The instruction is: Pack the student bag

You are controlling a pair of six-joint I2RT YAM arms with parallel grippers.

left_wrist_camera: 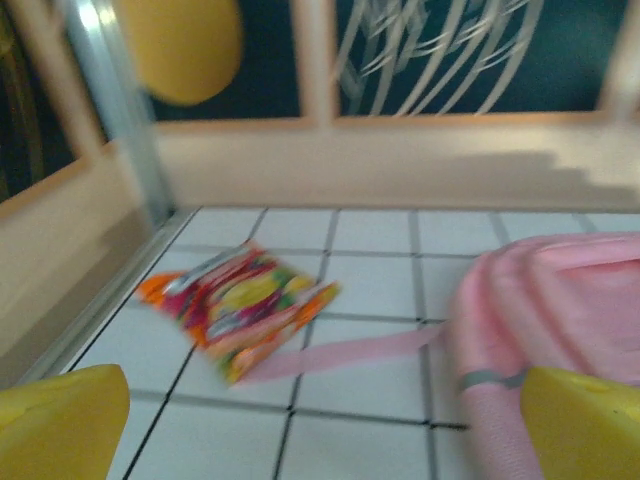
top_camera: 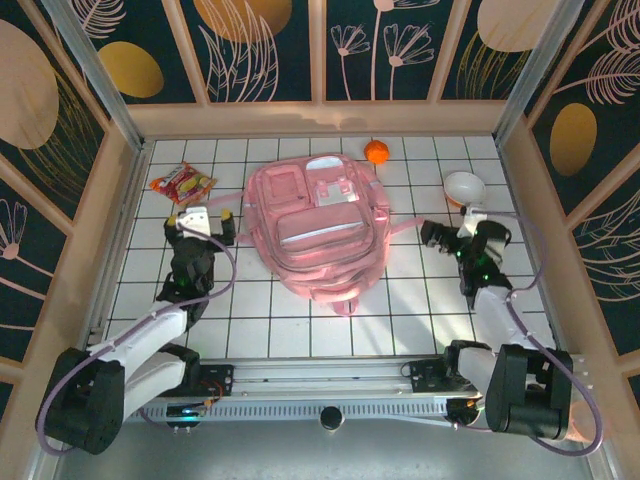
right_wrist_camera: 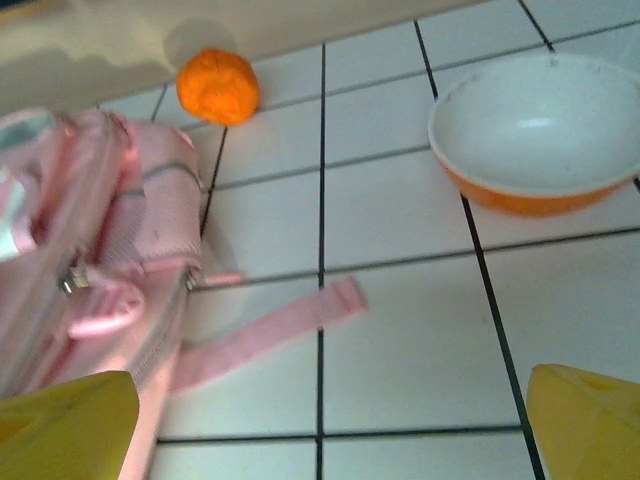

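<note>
**Pink bag flat between two wide-open grippers**

The student bag (top_camera: 315, 225) lies pockets-up in the middle of the table, between the arms. The left gripper (top_camera: 202, 228) is near its left side and the right gripper (top_camera: 458, 235) near its right. Both are spread wide and hold nothing. A snack packet (top_camera: 183, 183), a small orange round thing (top_camera: 377, 151) and a bowl (top_camera: 464, 187) lie farther out.

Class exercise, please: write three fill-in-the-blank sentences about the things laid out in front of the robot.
The backpack in the middle is ____ in colour. The bowl is white inside and ____ outside. In the top view, the snack packet lies to the backpack's ____.
Missing words: pink; orange; left.
</note>
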